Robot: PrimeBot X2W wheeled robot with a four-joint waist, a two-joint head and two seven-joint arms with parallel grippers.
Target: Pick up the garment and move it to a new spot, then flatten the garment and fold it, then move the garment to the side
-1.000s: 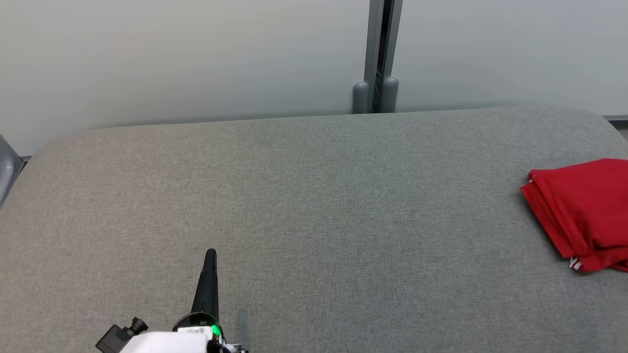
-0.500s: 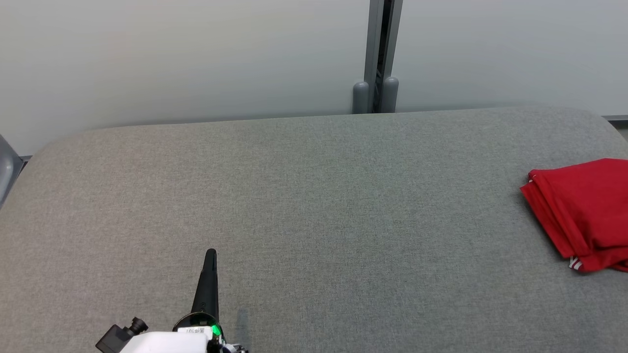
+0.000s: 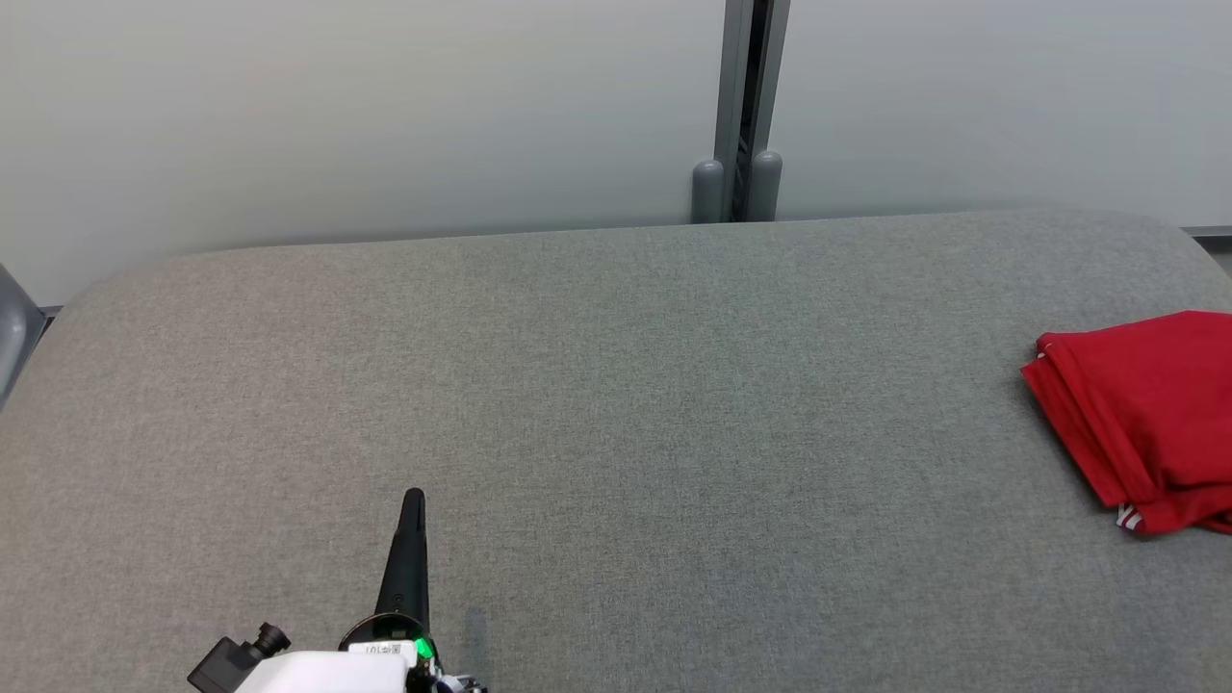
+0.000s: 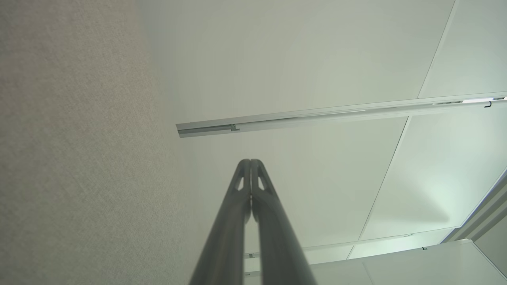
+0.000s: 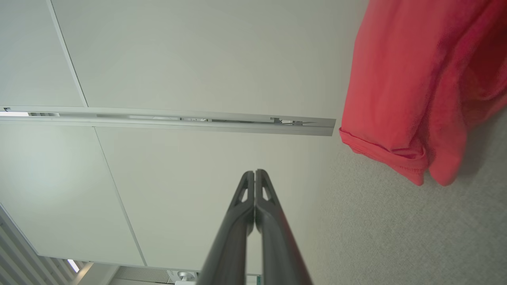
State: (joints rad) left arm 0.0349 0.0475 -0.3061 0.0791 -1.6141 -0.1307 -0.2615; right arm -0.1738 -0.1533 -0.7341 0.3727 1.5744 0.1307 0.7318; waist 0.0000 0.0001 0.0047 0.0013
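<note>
The red garment (image 3: 1145, 414) lies folded in a compact stack at the right edge of the grey padded table (image 3: 616, 404), part of it cut off by the picture's border. The right wrist view shows the garment (image 5: 416, 79) at its upper right, resting on the table beside the right gripper (image 5: 255, 172), whose two dark fingers are pressed together with nothing between them. My left gripper (image 3: 413, 497) points up from the lower left of the head view, far from the garment. In the left wrist view the left gripper (image 4: 250, 161) is shut and empty.
A pale wall with a grey vertical post (image 3: 741, 115) runs behind the table's far edge. The table's rounded corners show at the far left and far right. A grey object's edge (image 3: 10, 337) sits off the left end.
</note>
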